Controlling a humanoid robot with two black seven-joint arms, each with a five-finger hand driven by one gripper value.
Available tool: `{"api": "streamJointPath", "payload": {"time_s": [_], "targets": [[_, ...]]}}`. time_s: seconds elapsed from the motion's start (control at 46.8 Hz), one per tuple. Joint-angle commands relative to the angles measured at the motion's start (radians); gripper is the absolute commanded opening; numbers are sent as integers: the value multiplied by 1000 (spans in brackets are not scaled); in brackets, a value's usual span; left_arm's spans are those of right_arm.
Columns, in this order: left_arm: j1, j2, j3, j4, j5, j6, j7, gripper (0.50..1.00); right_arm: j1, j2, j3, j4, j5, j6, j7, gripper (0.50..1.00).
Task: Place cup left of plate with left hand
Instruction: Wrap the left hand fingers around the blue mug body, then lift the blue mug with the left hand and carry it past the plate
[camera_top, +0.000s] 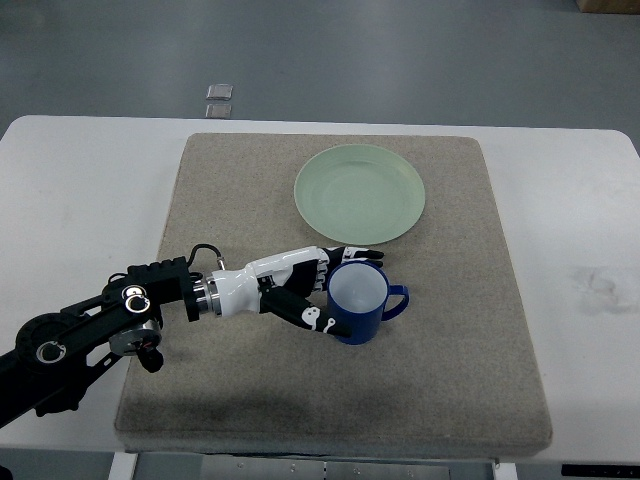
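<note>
A blue cup (360, 302) with a white inside stands upright on the mat, its handle pointing right. It is just below the pale green plate (360, 192), slightly toward the plate's lower edge. My left hand (325, 287) reaches in from the lower left and its fingers (312, 318) wrap the cup's left side, one above the rim and one below. The cup rests on the mat and is not yet held.
A beige mat (230, 200) covers the middle of the white table (80, 180). Two small grey tiles (219, 100) lie on the floor beyond the table's far edge. Bare mat stretches left of the plate.
</note>
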Motion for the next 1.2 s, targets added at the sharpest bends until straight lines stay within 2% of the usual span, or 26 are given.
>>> {"api": "streamJointPath", "payload": {"time_s": [0.0,0.384,0.555,0.918,1.004,1.068,1.174], "targets": [[-1,-7,0,2,2,0,1,996,-1,0,0,0,1,-1,0,932],[-7,-8,-2,7,71,3,-1,971,-1,0,0,0,1,-1,0,932],[-7,-13,-2,7,74,5,-1,900,1,0,0,0,1,0,0,932],[-9,-21,-2,7,72,8,-1,861,1,0,0,0,-1,-1,0,932],[-9,-21,-2,7,72,13,-2,825,-1,0,0,0,-1,-1,0,932],[-10,-21,-2,7,72,23,-1,816,-1,0,0,0,-1,-1,0,932],[-10,-21,-2,7,72,26,-2,739,-1,0,0,0,-1,-1,-1,932]]}}
